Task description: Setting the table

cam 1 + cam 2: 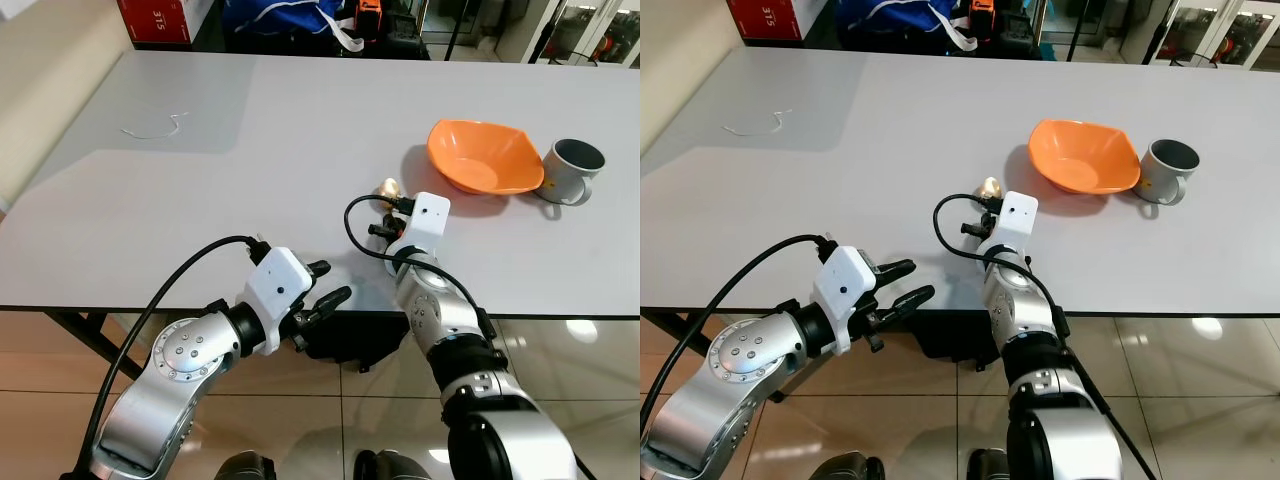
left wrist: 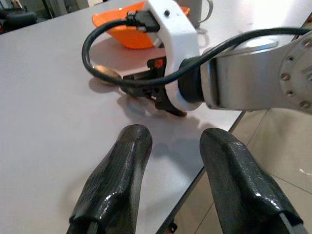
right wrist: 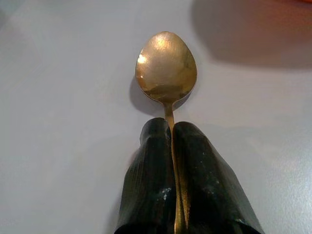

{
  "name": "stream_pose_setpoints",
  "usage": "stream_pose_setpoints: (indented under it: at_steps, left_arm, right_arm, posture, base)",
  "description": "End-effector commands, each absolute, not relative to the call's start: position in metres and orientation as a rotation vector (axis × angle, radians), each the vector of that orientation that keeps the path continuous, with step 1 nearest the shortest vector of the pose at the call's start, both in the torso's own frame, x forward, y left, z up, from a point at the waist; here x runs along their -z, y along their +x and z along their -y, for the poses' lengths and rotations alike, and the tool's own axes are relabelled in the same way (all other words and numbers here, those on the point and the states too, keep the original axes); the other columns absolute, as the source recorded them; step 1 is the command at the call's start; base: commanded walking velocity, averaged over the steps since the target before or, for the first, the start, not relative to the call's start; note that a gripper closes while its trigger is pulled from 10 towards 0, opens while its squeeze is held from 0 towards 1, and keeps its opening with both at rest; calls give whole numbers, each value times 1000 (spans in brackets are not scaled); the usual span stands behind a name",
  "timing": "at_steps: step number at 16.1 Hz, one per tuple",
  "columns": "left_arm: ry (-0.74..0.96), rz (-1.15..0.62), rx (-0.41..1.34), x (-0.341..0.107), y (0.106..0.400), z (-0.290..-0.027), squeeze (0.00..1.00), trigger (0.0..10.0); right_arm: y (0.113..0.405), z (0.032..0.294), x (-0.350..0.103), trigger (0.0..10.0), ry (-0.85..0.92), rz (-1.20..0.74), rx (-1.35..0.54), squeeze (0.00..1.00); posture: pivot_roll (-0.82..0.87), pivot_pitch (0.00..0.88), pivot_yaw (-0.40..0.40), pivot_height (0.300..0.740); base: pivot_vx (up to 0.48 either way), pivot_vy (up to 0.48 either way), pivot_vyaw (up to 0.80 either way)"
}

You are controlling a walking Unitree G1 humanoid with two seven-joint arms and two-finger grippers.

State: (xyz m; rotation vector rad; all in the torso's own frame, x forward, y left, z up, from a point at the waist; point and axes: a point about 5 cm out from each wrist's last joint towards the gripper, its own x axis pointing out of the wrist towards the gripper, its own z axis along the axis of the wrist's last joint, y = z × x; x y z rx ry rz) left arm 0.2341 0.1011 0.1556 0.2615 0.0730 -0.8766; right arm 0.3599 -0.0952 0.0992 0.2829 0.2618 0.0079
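On the desk [image 1: 250,130], far right: orange bowl [image 1: 484,156] and grey mug [image 1: 571,168], interiors bare. Right end effector [image 3: 171,127] clamped on gold spoon [image 3: 166,67]; left end effector [image 1: 318,295] apart.

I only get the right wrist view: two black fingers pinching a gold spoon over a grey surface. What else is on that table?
Observer: An orange bowl sits just beyond the spoon, with a grey mug to its right.
Operator: Is the other arm doing anything?
Observer: The left gripper is at the table's near edge, fingers open and holding nothing.
Operator: Anything else lying about?
Observer: A thin white string lies far off on the left side of the table.
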Motion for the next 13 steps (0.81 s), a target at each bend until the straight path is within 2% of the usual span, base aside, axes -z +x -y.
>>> stream_pose_setpoints:
  at_steps: [1,9,10,12,13]
  left_arm:
    - [261,-68,880,-159,232,-102,0,10000]
    - [273,-83,875,-162,227,-107,0,10000]
    - [277,-85,874,-162,227,-108,0,10000]
    - [284,-87,872,-163,227,-108,0,10000]
    - [284,-87,872,-163,227,-108,0,10000]
  right_arm:
    - [364,95,-104,10000,255,-239,-14,0]
    - [368,100,-97,10000,230,-263,13,0]
    - [368,101,-97,10000,235,-267,13,157]
    - [369,100,-96,10000,238,-266,8,976]
    - [369,100,-96,10000,236,-266,8,1000]
  posture:
    - [113,127,-15,740]
    - [154,137,-20,740]
    - [161,137,-18,740]
    - [167,136,-18,740]
    - [167,136,-18,740]
  base:
    - [0,0,0]
    - [0,0,0]
    - [0,0,0]
    - [0,0,0]
    - [0,0,0]
